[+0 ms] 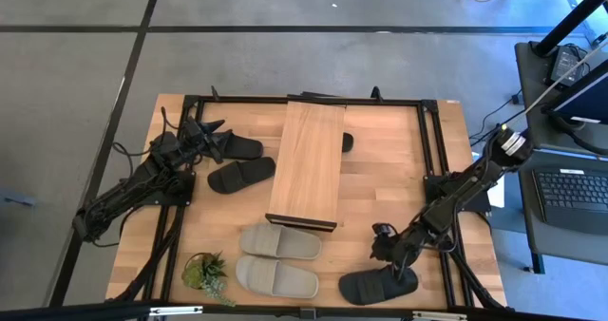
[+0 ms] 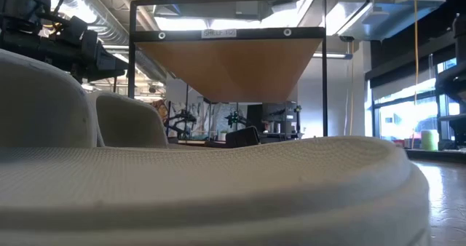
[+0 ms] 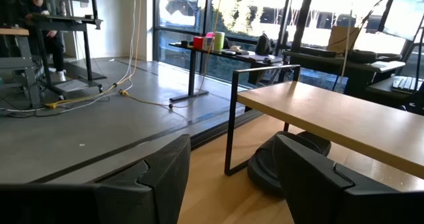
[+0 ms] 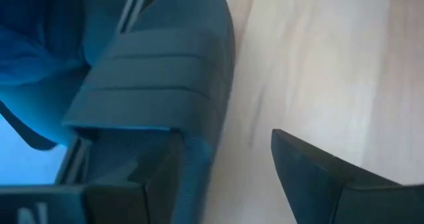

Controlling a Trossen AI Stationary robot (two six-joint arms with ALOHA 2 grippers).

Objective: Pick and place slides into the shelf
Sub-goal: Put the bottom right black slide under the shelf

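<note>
I see open tabletop (image 1: 389,183) right of the shelf (image 1: 306,164) for approach, while the left side is crowded by two black slides (image 1: 239,176), the near end by beige slides (image 1: 278,241), and the plant (image 1: 205,273) blocks the corner.

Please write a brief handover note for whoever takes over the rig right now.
Right gripper: open, down at the black slide on the table's near right edge, one finger against its strap, not yet gripped.
Left gripper: open, empty, at the far left beside two black slides.
Shelf: mid-table; one black slide lies under its far right edge.
Two beige slides lie on the table near the shelf's front end, by the potted plant.
Done: possibly one slide shelved. Left: the other five.
</note>
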